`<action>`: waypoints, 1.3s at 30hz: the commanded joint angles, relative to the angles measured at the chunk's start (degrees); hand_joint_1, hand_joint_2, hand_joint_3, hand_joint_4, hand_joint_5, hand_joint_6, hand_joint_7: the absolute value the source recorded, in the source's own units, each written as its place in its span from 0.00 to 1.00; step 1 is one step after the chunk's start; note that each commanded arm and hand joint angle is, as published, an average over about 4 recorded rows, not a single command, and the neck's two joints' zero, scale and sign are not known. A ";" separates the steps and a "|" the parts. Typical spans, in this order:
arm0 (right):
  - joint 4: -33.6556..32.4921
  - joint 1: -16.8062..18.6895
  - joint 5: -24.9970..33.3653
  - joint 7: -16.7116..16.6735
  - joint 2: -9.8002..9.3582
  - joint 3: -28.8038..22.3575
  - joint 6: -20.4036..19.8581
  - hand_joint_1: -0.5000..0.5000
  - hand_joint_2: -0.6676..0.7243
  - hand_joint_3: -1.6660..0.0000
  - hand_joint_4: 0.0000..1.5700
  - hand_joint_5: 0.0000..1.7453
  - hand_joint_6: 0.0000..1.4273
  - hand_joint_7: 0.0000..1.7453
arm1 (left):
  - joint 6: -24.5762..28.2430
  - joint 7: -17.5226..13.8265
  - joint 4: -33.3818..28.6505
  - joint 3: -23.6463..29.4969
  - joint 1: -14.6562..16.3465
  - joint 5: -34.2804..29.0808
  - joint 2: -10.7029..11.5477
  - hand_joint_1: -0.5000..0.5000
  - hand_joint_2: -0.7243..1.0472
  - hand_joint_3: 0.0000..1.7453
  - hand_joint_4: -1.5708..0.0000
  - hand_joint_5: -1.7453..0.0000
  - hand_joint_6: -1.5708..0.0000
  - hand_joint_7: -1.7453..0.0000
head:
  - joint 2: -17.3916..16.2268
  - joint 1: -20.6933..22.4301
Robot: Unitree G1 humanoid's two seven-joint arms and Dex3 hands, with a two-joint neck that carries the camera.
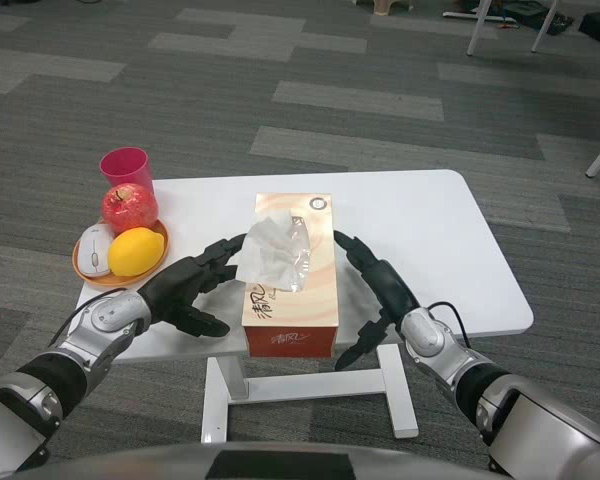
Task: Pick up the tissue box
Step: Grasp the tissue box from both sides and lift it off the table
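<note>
The tissue box (293, 290) is long and orange-tan, with a white tissue sticking out of its top slot. It lies lengthwise in the middle of the white table (420, 230), its near end at the front edge. My left hand (192, 287) is just left of the box, fingers spread and curved toward its side. My right hand (378, 288) is just right of the box, fingers spread and arched toward it. Neither hand plainly presses the box; small gaps show at both sides.
An orange plate (117, 268) at the table's left edge holds a red apple (130, 206), a yellow lemon (136, 251) and a white computer mouse (96, 247). A pink cup (127, 167) stands behind it. Grey carpet surrounds the table; chair legs stand far back right.
</note>
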 commanded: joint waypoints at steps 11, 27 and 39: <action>1.56 -2.14 0.16 -1.64 0.86 0.93 0.40 0.12 0.64 0.87 0.00 0.00 0.00 0.04 | 2.08 -0.06 0.20 0.37 -0.24 0.30 -2.34 1.00 1.00 0.09 1.00 0.63 1.00 1.00 | 0.21 -0.19; 1.69 -3.08 0.08 -4.21 1.46 3.09 0.40 0.08 0.64 0.86 0.00 0.00 0.00 0.04 | 3.44 2.12 0.20 4.04 0.88 -1.29 -5.37 1.00 1.00 0.06 1.00 0.47 1.00 1.00 | 0.68 -0.74; 0.88 -3.23 0.08 -5.40 1.48 3.37 0.34 0.08 0.64 0.86 0.00 0.00 0.00 0.04 | 3.44 2.49 -0.41 5.85 1.59 -1.55 -6.41 1.00 1.00 0.09 1.00 0.47 1.00 1.00 | 1.05 -0.77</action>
